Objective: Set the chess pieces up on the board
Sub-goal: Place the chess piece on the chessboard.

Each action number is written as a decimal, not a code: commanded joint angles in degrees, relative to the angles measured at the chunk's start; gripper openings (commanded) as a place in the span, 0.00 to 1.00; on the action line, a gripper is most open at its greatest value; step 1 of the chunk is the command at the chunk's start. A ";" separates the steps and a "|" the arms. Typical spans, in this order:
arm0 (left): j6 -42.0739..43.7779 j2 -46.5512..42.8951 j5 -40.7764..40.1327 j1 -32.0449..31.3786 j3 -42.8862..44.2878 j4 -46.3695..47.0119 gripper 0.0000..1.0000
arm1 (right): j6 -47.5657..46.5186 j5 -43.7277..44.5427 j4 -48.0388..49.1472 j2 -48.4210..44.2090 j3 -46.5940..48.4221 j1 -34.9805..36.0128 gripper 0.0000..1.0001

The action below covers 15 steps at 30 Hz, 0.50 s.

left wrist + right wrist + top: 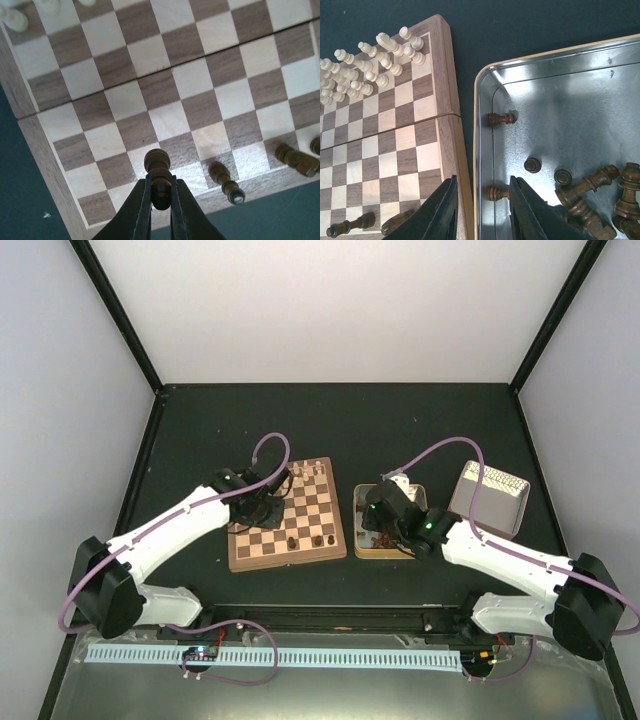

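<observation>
The left gripper (160, 192) is squeezed tight on one dark piece (157, 167). It pinches the piece at its thin middle, and the base pokes out past the tips. The piece hangs over the board (125, 107), near a corner at the end away from the pale pieces (375, 65). I cannot tell if it touches the wood. A few more dark pieces (227, 182) stand upright on squares just to the right.

The right gripper (482, 202) has its fingers spread wide with nothing pinched, over the left rim of the tin (560, 70). A small pawn (496, 192) lies on its side between them. A heap (590, 195) of dark chessmen sits in the tin's corner.

These pieces look tiny, light and hard, with smooth round sides. I think one could easily slip or twist out. The narrow waist looks like the best spot to grab. Each one probably needs setting down straight, or it will topple.
</observation>
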 commanded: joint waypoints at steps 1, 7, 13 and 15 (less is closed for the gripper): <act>0.42 -1.20 3.50 0.49 -2.96 0.92 0.02 | -0.49 0.01 1.63 -0.05 -0.74 -0.30 0.29; 0.05 -3.24 6.29 0.58 -5.55 3.07 0.02 | -1.13 -0.87 2.14 0.50 -0.68 -0.30 0.29; 1.53 -3.04 10.47 0.27 -2.88 5.97 0.02 | -0.90 -1.37 2.51 0.73 -0.80 -0.25 0.29; 2.09 -2.19 10.90 -0.16 -1.60 6.58 0.01 | -0.93 -1.47 2.52 0.68 -0.74 -0.22 0.29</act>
